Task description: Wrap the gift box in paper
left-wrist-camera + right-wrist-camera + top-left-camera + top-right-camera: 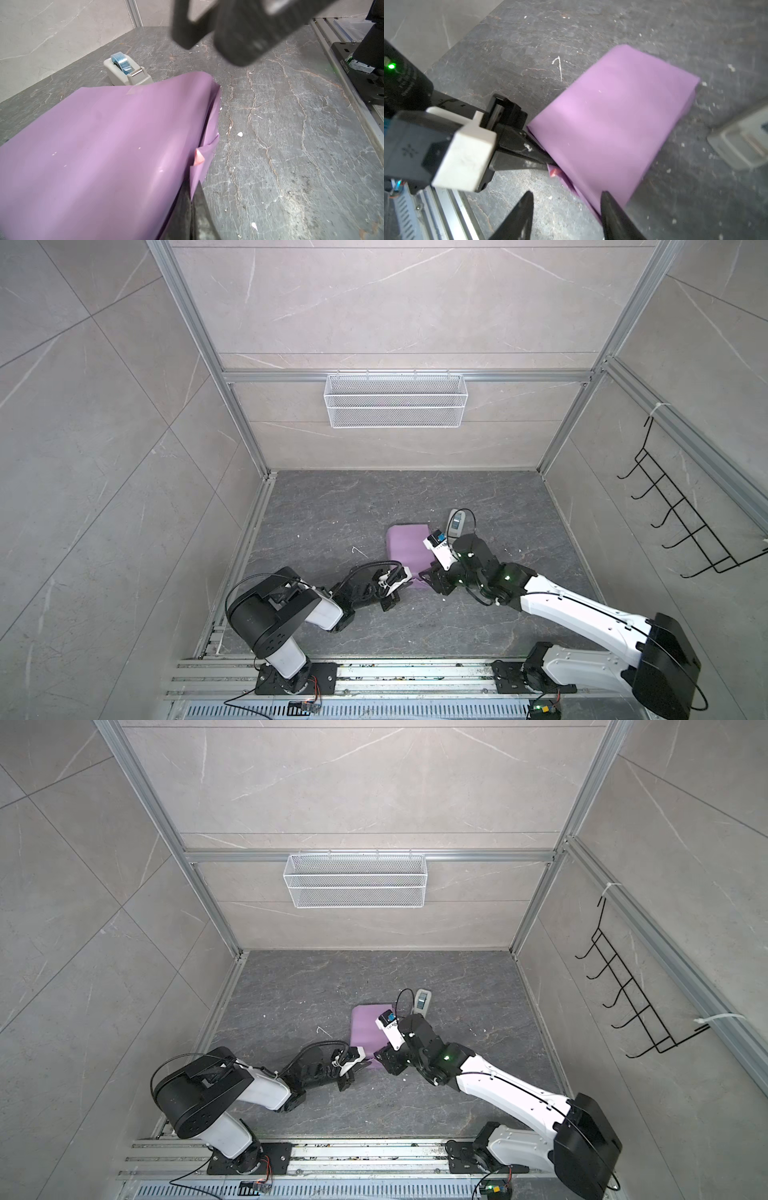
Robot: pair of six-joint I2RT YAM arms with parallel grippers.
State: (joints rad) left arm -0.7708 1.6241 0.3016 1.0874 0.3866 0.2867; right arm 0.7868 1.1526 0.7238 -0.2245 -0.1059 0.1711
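Note:
The paper (409, 547) (368, 1027) lies lilac side out, folded into a flat parcel on the dark stone floor. The gift box is hidden under it. In the left wrist view my left gripper (194, 187) is shut on a loose flap at the paper's (104, 155) near end, where a small pink corner shows. The right wrist view shows the same pinch by the left gripper (548, 163). My right gripper (566, 194) stands open at the paper's (612, 116) near corner, one fingertip (607, 199) over the paper's edge. In both top views the left gripper (409, 577) (365, 1057) and the right gripper (430, 576) (382, 1054) meet at that end.
A grey tape dispenser (456, 523) (126, 71) with blue tape stands just beyond the parcel's far right corner. A white wire basket (395, 406) hangs on the back wall and a black hook rack (681, 514) on the right wall. Small white scraps dot the floor.

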